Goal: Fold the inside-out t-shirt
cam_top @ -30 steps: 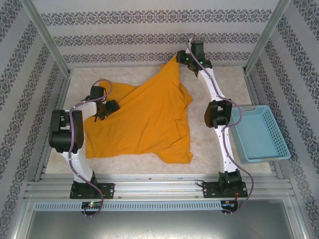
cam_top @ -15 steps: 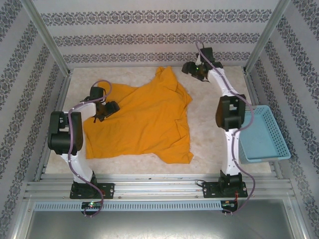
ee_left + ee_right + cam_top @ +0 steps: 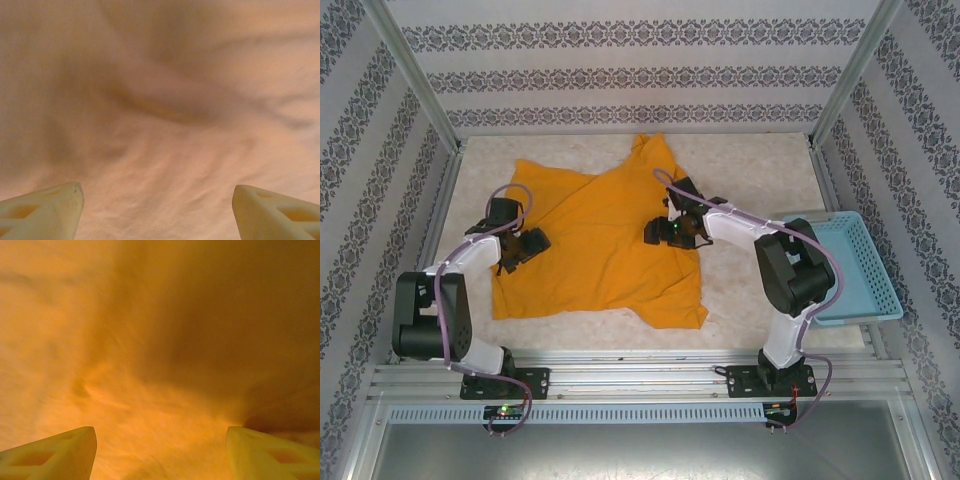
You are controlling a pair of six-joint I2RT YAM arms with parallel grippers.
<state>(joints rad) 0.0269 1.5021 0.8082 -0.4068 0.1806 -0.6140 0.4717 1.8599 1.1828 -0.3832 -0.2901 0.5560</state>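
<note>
The inside-out t-shirt (image 3: 600, 245) is a mustard-orange cloth spread loosely over the middle of the table, with one corner reaching the back wall. My left gripper (image 3: 523, 247) hovers open over its left part, and the left wrist view looks down on wrinkled cloth (image 3: 165, 125) between two pale fingertips (image 3: 45, 212) set wide apart. My right gripper (image 3: 665, 230) stands open over the shirt's right side. In the right wrist view the orange cloth (image 3: 150, 355) lies under its spread fingertips (image 3: 270, 455). Nothing is held by either gripper.
A light-blue plastic basket (image 3: 855, 290) sits at the table's right edge beside the right arm. Patterned walls and metal frame posts enclose the table (image 3: 760, 170). Bare tabletop lies at the back right and along the front edge.
My right gripper let go of the shirt's corner at the back, opened, and swung forward and left to over the shirt's right side. The released corner dropped flat. The left arm drew back slightly.
</note>
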